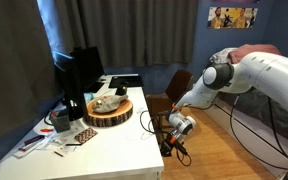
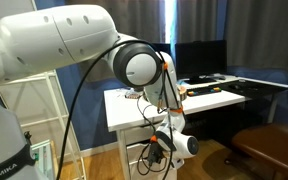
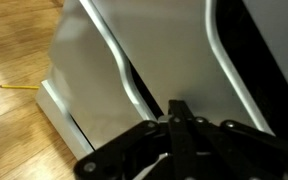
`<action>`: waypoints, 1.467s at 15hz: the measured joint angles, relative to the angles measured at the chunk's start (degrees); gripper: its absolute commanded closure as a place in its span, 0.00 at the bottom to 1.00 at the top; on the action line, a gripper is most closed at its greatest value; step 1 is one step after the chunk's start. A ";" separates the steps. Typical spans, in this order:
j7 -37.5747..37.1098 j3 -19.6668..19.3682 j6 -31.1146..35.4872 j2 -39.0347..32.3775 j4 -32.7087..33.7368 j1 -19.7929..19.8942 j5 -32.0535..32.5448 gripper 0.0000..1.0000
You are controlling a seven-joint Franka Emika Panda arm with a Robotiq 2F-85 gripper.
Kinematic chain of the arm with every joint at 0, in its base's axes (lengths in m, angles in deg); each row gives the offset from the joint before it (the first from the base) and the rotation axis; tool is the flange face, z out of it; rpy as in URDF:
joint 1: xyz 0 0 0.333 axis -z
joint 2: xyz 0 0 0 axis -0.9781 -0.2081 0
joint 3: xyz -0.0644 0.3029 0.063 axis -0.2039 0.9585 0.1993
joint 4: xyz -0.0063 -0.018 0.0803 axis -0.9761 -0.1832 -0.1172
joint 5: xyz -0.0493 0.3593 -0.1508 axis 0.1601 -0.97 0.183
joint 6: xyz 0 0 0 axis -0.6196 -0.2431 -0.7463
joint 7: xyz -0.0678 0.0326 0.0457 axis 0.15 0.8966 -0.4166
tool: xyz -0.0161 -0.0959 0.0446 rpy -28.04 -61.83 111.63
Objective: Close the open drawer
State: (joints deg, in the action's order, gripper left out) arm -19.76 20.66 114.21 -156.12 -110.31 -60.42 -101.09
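The white flat-fronted drawer (image 3: 84,85) with a scooped top edge sits beneath the white table (image 1: 114,148), above the wooden floor (image 3: 14,55). The jaws, pressed together, hover just before its front.

Dim, bluish room light in both exterior views: the white bench (image 1: 104,140) and arm (image 2: 54,50) catch the brightest light against dark curtains (image 1: 134,35), the arm's near shell close to washed out. Deep shadow sits under the bench. In the wrist view, everything is soft; the gripper (image 3: 179,112) is a dark, blurred silhouette, and the wood floor (image 3: 19,60) glows warm.
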 measured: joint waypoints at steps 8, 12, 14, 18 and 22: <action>-1.95 -0.04 -1.43 -0.33 -0.14 -1.23 0.00 0.95; -1.96 0.03 -1.48 -0.58 -0.12 -2.21 -0.08 0.96; -1.95 0.03 -1.47 -0.58 -0.07 -2.47 -0.26 0.96; 1.07 0.16 -0.10 0.44 -0.12 -2.23 -2.86 0.96; 5.47 -0.48 3.32 5.23 -1.07 -1.31 -6.54 0.96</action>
State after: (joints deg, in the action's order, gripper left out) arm -14.29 20.18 117.53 -150.89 -111.38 -61.73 -107.63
